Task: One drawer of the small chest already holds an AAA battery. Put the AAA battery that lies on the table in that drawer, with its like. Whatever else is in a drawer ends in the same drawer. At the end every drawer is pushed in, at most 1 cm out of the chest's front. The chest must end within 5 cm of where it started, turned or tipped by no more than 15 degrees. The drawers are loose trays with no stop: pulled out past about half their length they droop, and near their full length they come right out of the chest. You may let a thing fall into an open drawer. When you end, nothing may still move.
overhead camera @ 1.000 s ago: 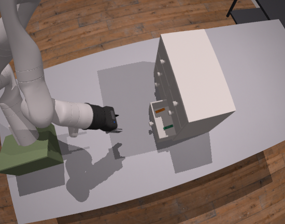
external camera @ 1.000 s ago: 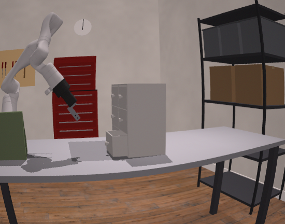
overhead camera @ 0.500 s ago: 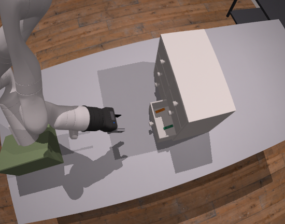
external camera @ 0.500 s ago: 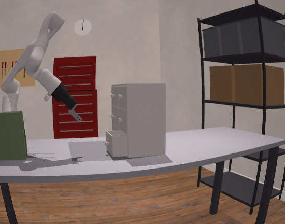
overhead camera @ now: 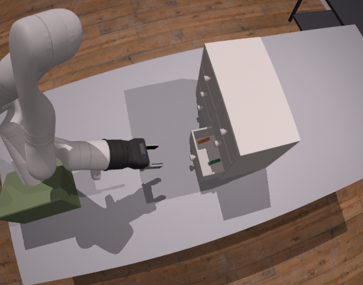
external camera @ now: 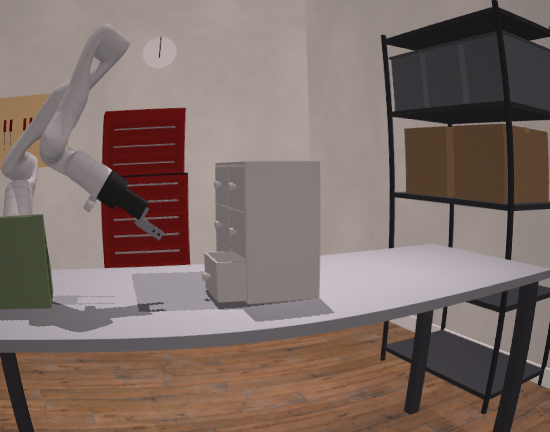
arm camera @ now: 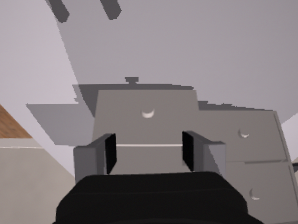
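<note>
The small pale chest (overhead camera: 249, 99) stands upright on the grey table and also shows in the exterior view (external camera: 267, 230). Its bottom drawer (overhead camera: 206, 155) on the near column is pulled part way out, and the other drawers are pushed in. Inside the open drawer lie a small orange thing (overhead camera: 203, 140) at the back and a small green thing (overhead camera: 214, 161) nearer the chest. My gripper (overhead camera: 156, 156) (external camera: 154, 231) is open and empty. It hangs in the air in front of the chest, above the table, pointing toward the open drawer's front (arm camera: 147, 119). I see no loose battery on the table.
The arm's green base block (overhead camera: 34, 194) sits at the table's left end. A black shelf rack (external camera: 477, 175) with boxes stands right of the table. A red tool cabinet (external camera: 146, 185) stands at the back wall.
</note>
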Controlling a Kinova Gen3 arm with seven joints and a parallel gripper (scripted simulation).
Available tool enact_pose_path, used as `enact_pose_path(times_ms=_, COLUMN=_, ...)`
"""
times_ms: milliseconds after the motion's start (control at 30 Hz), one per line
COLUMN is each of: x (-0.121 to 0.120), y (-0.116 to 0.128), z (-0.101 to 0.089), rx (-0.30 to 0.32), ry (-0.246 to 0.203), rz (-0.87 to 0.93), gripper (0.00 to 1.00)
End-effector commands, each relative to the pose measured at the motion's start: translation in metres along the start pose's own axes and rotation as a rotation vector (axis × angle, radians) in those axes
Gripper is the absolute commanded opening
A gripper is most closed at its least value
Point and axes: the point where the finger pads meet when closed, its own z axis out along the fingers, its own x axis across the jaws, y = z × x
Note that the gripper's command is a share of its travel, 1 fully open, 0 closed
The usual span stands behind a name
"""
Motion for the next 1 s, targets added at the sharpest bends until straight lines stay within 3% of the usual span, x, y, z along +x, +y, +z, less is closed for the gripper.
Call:
enact_pose_path(times_ms=0, x=-0.001, y=-0.013, z=0.003, rx=-0.020, ry=0.000, rz=0.034, gripper=1.00)
enact_pose_path(times_ms=367, x=-0.001, y=-0.018, z=0.015, rx=-0.145, ry=-0.003, rz=0.033, gripper=1.00)
enact_pose_path(times_ms=967, x=-0.001, y=-0.021, z=0.023, rx=-0.231, ry=-0.004, rz=0.033, gripper=1.00)
